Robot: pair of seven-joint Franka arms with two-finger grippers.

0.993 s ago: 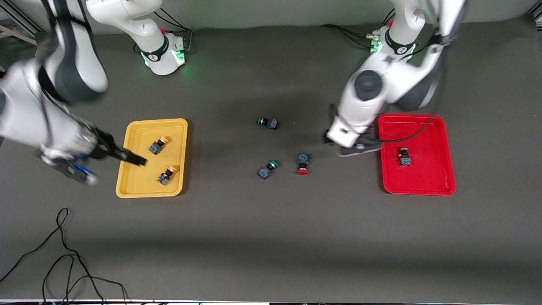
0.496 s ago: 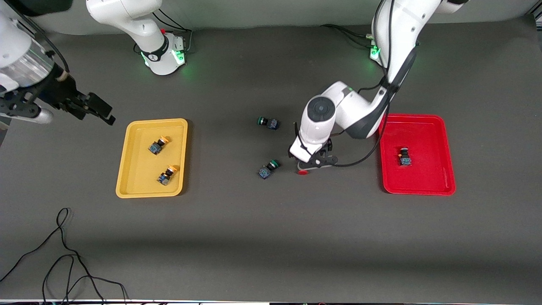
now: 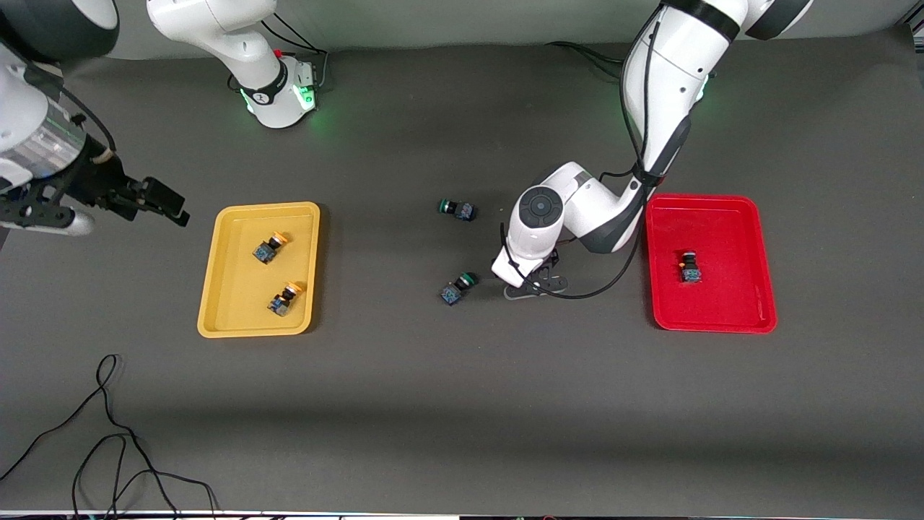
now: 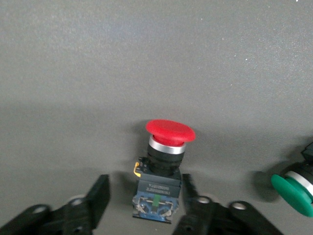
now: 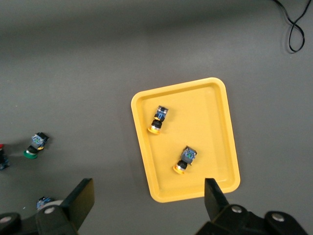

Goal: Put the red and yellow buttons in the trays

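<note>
Left pincer (image 4: 142,205) straddling the last red button (image 4: 164,169)

The button lies on the bench (image 3: 462,404) well apart from the red tray (image 3: 751,318), toward the yellow tray (image 3: 216,318). My left pincer is spread wide, fingers flanking the blue base. I'd centre, clench on the black body, lift straight, avoiding the green button (image 4: 296,191) beside it. Right pincer (image 5: 146,200) waits unclenched, high over the yellow tray.

The tabletop (image 3: 433,404) is dark grey and plain, bearing a yellow tray (image 3: 216,303) and a red tray (image 3: 729,318). The red button (image 4: 164,169) has a glossy red cap, silver collar, black body and blue base; beside it a green-capped button (image 4: 293,191) shows.
</note>
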